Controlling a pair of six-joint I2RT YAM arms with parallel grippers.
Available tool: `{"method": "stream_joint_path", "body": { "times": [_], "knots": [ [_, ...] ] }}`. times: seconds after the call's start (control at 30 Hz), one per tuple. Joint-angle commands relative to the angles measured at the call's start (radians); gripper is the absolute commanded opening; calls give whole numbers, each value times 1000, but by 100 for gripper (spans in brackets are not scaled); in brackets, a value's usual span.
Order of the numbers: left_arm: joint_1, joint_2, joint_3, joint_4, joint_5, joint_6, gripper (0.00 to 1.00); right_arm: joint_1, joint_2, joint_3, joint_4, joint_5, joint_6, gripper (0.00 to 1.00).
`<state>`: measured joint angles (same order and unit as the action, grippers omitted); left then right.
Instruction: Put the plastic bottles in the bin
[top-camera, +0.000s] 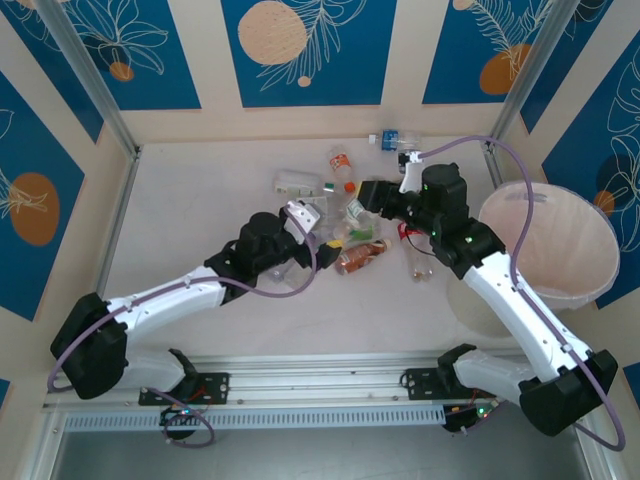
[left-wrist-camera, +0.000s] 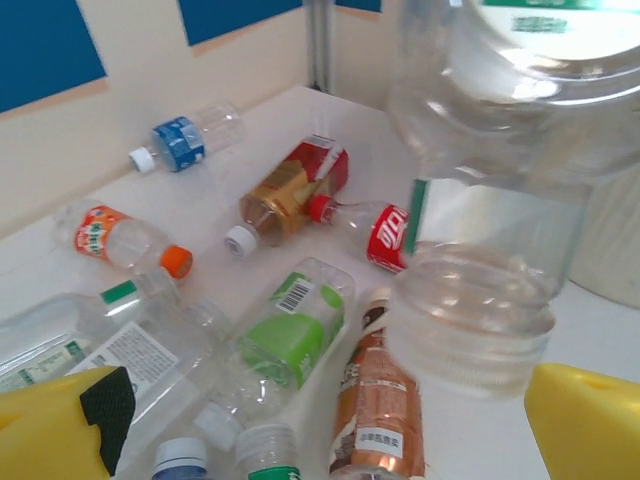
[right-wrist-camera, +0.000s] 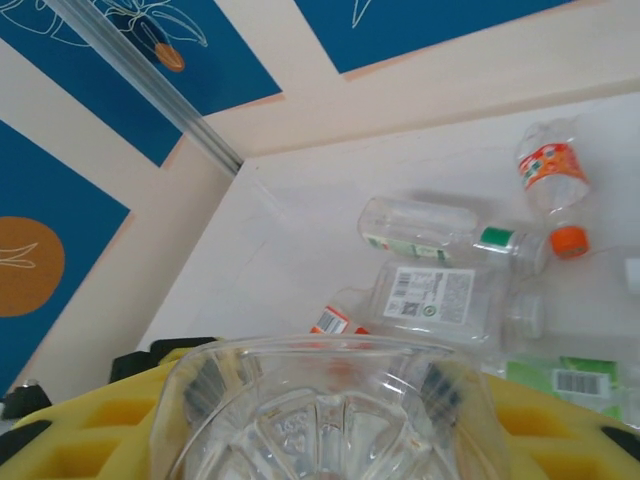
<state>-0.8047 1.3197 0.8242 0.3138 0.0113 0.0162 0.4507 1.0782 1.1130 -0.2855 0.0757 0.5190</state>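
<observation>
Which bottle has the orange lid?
The orange-labelled bottle, lying on its side near the blue-labelled bottle; the others nearby have white, red, green or blue lids.

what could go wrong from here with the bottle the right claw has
1. The right claw pinches the clear bottle by its smooth base end, so it could slip on the way to the bin.
2. The open left claw sits close by, so the swing toward the bin could clip it.
3. A drop would likely land among the loose bottles lying below and scatter them.
</observation>
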Motion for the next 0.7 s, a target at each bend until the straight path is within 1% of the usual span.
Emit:
{"method": "stream_joint_path", "body": {
  "times": [0.0,0.07,0.13,0.23,0.33,0.43,0.53,0.67],
  "knots": [
    [14,-22,-24,76,-205,-45,100,-7,-69,35,-39,65,-111,0],
    [19,-21,-31,80,-277,-63,100,-10,-102,44,-56,93,-156,0],
    [27,-16,-39,87,-308,-82,100,-11,-135,58,-75,129,-186,0],
    [39,-11,-51,100,-341,-114,100,-15,-183,76,-95,179,-234,0],
    [50,-3,-57,104,-349,-134,100,-20,-234,107,-120,228,-290,0],
    [58,3,-60,105,-352,-153,100,-25,-275,147,-151,303,-339,0],
    [65,8,-57,95,-357,-172,100,-29,-315,182,-191,419,-378,0],
    [73,9,-55,84,-361,-188,100,-36,-375,234,-236,594,-383,0]
  ]
}}
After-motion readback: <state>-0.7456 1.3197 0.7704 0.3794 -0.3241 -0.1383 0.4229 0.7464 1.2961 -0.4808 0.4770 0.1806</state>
